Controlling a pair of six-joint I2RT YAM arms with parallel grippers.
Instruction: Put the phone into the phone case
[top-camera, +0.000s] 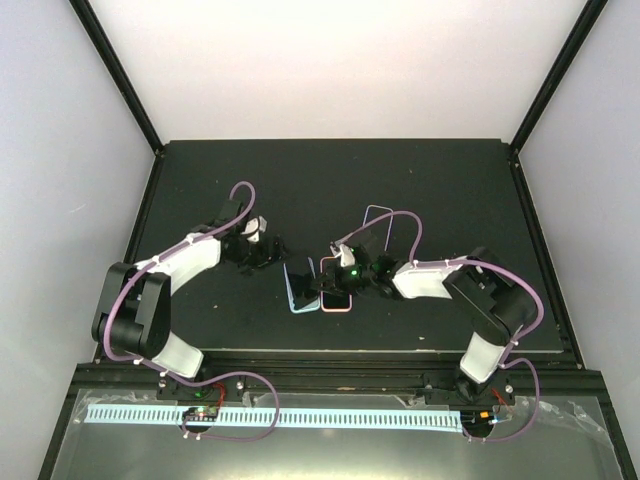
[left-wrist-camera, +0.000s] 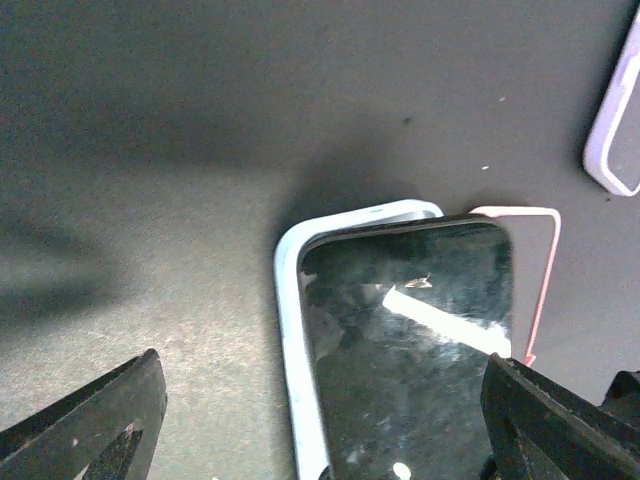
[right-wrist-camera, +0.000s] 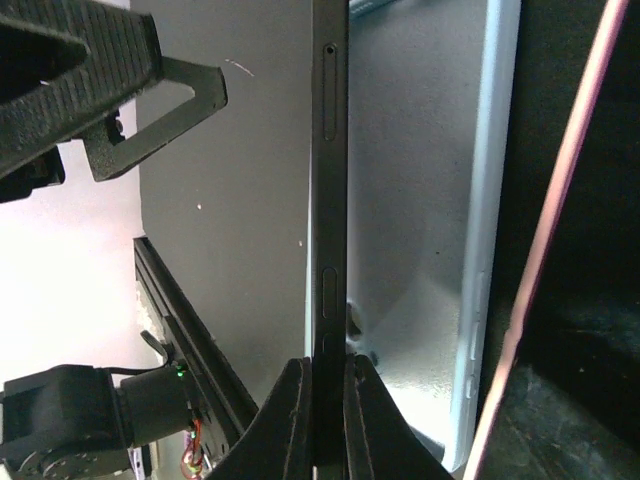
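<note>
A black phone (right-wrist-camera: 328, 200) is held on its edge by my right gripper (right-wrist-camera: 328, 400), which is shut on its long side. The phone (left-wrist-camera: 410, 330) leans over the light blue phone case (left-wrist-camera: 290, 330), its left edge by the case's left wall and its right side raised. The case's pale inside (right-wrist-camera: 430, 200) shows beside the phone. From above, my right gripper (top-camera: 333, 282) is at the blue case (top-camera: 297, 298). My left gripper (top-camera: 264, 252) is open and empty just left of the case, and its fingers (left-wrist-camera: 90, 420) frame the phone's near end.
A pink case (top-camera: 338, 306) lies right against the blue one, with its rim in the left wrist view (left-wrist-camera: 545, 260) and the right wrist view (right-wrist-camera: 550, 250). A lavender case (top-camera: 378, 228) lies further back right and also shows in the left wrist view (left-wrist-camera: 615, 120). The dark table mat (top-camera: 330, 180) extends behind.
</note>
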